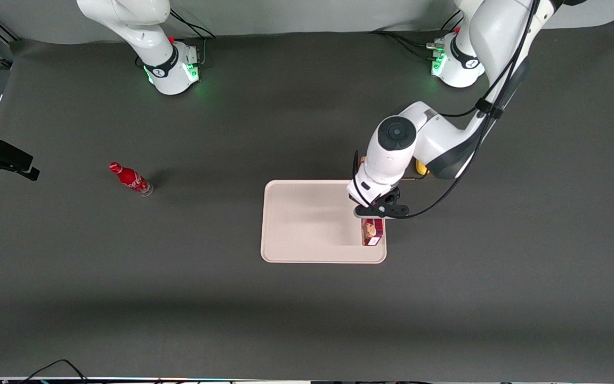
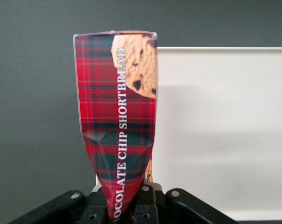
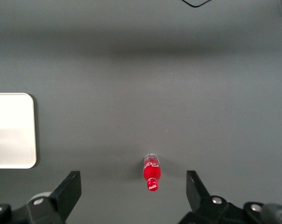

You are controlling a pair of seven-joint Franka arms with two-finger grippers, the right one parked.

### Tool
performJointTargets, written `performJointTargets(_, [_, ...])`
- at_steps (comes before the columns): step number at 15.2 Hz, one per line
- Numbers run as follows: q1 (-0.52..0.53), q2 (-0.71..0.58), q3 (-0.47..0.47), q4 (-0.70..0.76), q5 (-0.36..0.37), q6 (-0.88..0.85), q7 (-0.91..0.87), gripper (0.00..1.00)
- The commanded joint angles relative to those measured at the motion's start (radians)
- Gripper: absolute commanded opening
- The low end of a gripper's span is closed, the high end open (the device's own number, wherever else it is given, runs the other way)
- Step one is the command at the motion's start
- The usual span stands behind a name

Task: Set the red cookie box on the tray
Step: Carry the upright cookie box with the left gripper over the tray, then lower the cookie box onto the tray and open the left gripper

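The red cookie box (image 1: pixel 371 232) is a dark-red plaid carton with cookie pictures. It hangs over the pale pink tray (image 1: pixel 307 221), at the tray's edge toward the working arm's end of the table. My left gripper (image 1: pixel 373 212) is shut on the box's upper end and stands above that edge. In the left wrist view the box (image 2: pixel 118 116) runs out from between my fingers (image 2: pixel 148 200), its side creased where they pinch it. The tray (image 2: pixel 224 130) lies beside and under it. I cannot tell whether the box's lower end touches the tray.
A small red bottle (image 1: pixel 130 179) stands on the dark table toward the parked arm's end; it also shows in the right wrist view (image 3: pixel 151 172). A yellow object (image 1: pixel 421 167) peeks out under the working arm, farther from the front camera than the tray.
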Motion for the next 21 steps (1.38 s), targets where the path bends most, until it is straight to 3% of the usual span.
performJointTargets(1, [-0.004,0.073,-0.001,0.052,0.096,0.006,-0.029,0.0])
performJointTargets(8, [-0.007,0.194,0.001,0.161,0.11,0.008,-0.037,0.0])
performJointTargets(19, [-0.012,0.257,0.015,0.204,0.146,0.011,-0.028,0.0])
performJointTargets(20, [-0.012,0.257,0.015,0.204,0.156,0.013,-0.028,0.27])
performJointTargets(21, [-0.012,0.257,0.015,0.203,0.156,0.011,-0.025,0.41])
